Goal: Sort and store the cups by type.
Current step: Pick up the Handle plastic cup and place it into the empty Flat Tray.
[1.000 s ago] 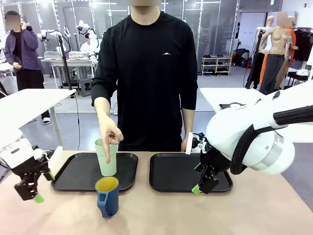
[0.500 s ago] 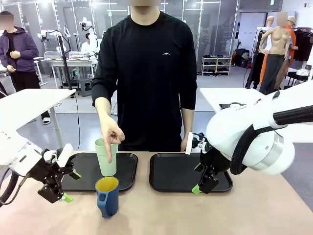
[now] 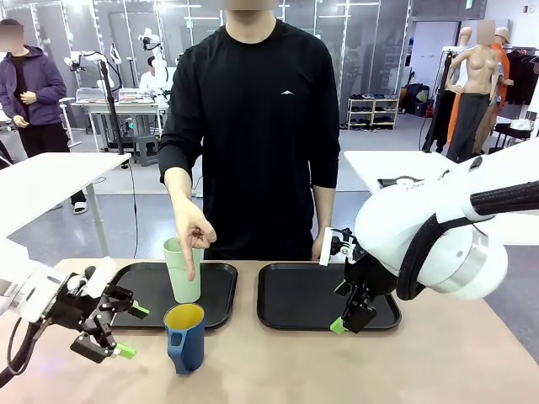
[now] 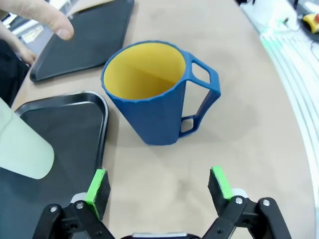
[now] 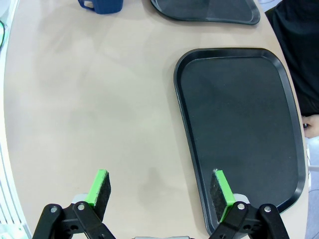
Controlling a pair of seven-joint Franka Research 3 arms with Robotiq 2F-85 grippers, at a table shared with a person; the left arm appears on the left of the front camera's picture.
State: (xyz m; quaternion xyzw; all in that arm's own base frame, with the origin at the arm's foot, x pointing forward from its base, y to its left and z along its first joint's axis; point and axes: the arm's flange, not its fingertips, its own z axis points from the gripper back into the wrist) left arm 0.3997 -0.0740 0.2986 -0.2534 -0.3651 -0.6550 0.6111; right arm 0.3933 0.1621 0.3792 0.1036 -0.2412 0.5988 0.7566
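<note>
The dark blue mug (image 3: 184, 337) with a yellow inside stands on the table just in front of the left tray (image 3: 221, 296). In the left wrist view the mug (image 4: 149, 99) is upright a short way ahead of my open left gripper (image 4: 159, 186), handle to its right. From the front, my left gripper (image 3: 132, 331) is just left of the mug, not touching it. The pale mint tumbler (image 3: 183, 273) stands on the left tray, and the person's hand (image 3: 192, 240) points down beside it. My right gripper (image 3: 339, 307) hangs open over the right tray (image 3: 295, 295), empty.
In the right wrist view my right gripper (image 5: 160, 191) straddles the near edge of the right tray (image 5: 239, 129), with bare table to its left and the mug (image 5: 102, 6) far off. The person stands at the far side of the table.
My left arm has swung in from the table's left edge toward the blue mug, its fingers turning to point at it. The right arm and both cups have stayed still.
</note>
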